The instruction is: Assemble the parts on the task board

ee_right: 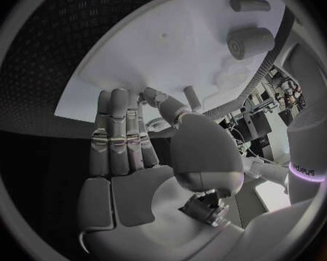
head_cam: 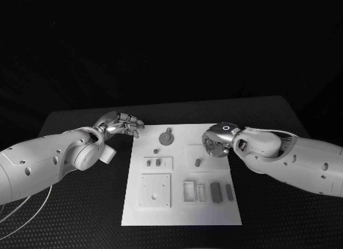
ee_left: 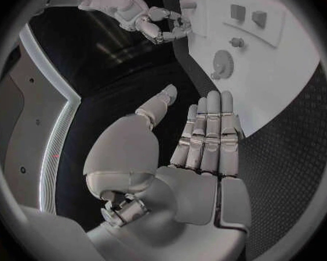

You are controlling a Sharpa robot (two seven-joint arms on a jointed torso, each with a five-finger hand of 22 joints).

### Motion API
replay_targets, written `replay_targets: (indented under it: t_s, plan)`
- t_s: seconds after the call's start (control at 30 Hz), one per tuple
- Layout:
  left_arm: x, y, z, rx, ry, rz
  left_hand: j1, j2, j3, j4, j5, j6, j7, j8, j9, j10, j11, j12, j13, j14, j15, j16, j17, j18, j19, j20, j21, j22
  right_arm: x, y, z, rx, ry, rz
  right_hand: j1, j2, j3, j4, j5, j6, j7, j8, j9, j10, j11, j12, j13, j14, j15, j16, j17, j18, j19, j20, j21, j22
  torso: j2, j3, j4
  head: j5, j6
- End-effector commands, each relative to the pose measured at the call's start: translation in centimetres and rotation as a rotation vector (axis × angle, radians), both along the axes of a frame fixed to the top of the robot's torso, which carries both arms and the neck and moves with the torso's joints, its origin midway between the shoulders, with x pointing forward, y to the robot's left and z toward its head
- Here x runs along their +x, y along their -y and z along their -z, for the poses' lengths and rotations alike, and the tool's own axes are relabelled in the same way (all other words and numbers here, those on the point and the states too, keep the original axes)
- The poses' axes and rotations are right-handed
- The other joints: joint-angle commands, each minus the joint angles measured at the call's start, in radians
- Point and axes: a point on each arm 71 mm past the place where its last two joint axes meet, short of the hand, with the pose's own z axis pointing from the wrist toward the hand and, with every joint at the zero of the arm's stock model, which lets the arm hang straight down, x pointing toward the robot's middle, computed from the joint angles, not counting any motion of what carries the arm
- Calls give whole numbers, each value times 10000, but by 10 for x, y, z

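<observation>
The white task board (head_cam: 179,207) lies in the middle of the black table, with grey parts on it. A round disc part (head_cam: 166,137) sits near its far end, also seen in the left wrist view as the disc (ee_left: 223,62). A short cylinder (head_cam: 198,162) stands mid-board. My left hand (head_cam: 120,124) hovers just off the board's far left corner, fingers straight and apart from the thumb, empty (ee_left: 200,151). My right hand (head_cam: 216,140) hangs over the board's far right edge, close above the cylinder (ee_right: 249,40), its palm (ee_right: 134,156) bare and fingers extended.
A square plate (head_cam: 155,190) lies on the near left of the board, a rectangular frame (head_cam: 188,190) and several small bars (head_cam: 215,191) on the near right. Two small pieces (head_cam: 153,163) sit mid-left. Black table (head_cam: 74,218) surrounds the board.
</observation>
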Motion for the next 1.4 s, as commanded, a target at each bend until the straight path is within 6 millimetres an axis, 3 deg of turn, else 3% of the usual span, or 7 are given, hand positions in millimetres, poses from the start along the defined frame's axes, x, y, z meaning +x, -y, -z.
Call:
replay_targets:
  t_s: [0.03, 0.77, 1.03, 1.2, 1.23, 1.27, 1.4]
  plan:
    - [0, 1, -1, -82, 24, -20, -64, 29, -48, 0, -62, -22, 32, 49, -14, -37, 14, -34, -16, -10, 72, -61, 20, 24, -59, 29, 9, -14, -3, 2, 14, -427, -372, 40, -3, 125, -43, -14, 42, 94, -13, 73, 23, 95, -15, -75, 8, 5, -104, 71, 15, 61, 78, 24, -61, 18, -4, -3, -7, 40, -39]
    - [0, -1, -1, -59, -25, -29, -50, 14, -57, -8, -58, -52, 43, 43, -23, -73, 27, -33, -42, -4, 73, -98, 56, 27, -63, 32, 11, -48, -7, 2, 20, -615, -714, -12, -28, 174, -105, -10, 48, 284, -97, 145, 84, 277, -78, -107, 186, 73, -158, 150, 97, 61, 179, -15, -55, 114, -10, 17, -23, 96, -139]
    - [0, 0, -1, -63, -20, -21, -48, 11, -60, -7, -58, -62, 48, 41, -26, -85, 33, -32, -50, -3, 75, -110, 68, 27, -63, 34, 12, -58, -6, 2, 19, -714, -423, -19, 399, 626, 43, -48, 51, 544, -203, 279, 208, 566, -195, -77, 424, 117, -254, 238, 195, 61, 249, -74, -68, 225, -7, 10, -18, 92, -137]
    - [0, 0, -1, -65, -6, -30, -52, 14, -63, -2, -59, -64, 49, 42, -27, -90, 35, -31, -54, -1, 76, -117, 75, 26, -62, 35, 13, -64, -5, 0, 18, -721, -212, 7, 505, 738, 67, -47, 62, 743, -302, 387, 352, 816, -308, -15, 680, 190, -365, 485, 376, 61, 427, -146, 6, 364, -8, 4, -16, 83, -129]
    - [0, -1, -1, -63, -5, -34, -53, 14, -63, -2, -59, -65, 50, 42, -27, -91, 35, -31, -55, -1, 76, -118, 76, 26, -63, 36, 13, -65, -5, 0, 17, -720, -213, 4, 566, 692, 220, -24, 92, 780, -319, 399, 379, 853, -321, -9, 733, 178, -378, 506, 393, 61, 439, -145, -6, 372, -9, 3, -13, 83, -130]
    - [0, -1, -1, -59, -1, -48, -53, 14, -64, -1, -59, -65, 50, 42, -27, -91, 36, -31, -55, 0, 76, -119, 77, 26, -62, 36, 13, -65, -6, -1, 17, -691, -189, -7, 633, 290, 1186, 192, 101, 842, -324, 376, 416, 892, -342, -41, 853, 181, -356, 547, 417, 46, 541, -122, -47, 348, -9, 3, -13, 83, -130]
    - [1, -1, -1, -53, 2, -60, -52, 15, -64, -1, -58, -65, 50, 43, -28, -93, 36, -29, -57, 1, 76, -122, 81, 26, -62, 36, 14, -69, -6, -2, 16, -580, -158, -24, 267, 250, 1734, 135, 53, 919, -362, 375, 566, 962, -354, -83, 1137, 176, -405, 616, 453, 61, 623, -149, -33, 482, -4, 3, -2, 81, -145]
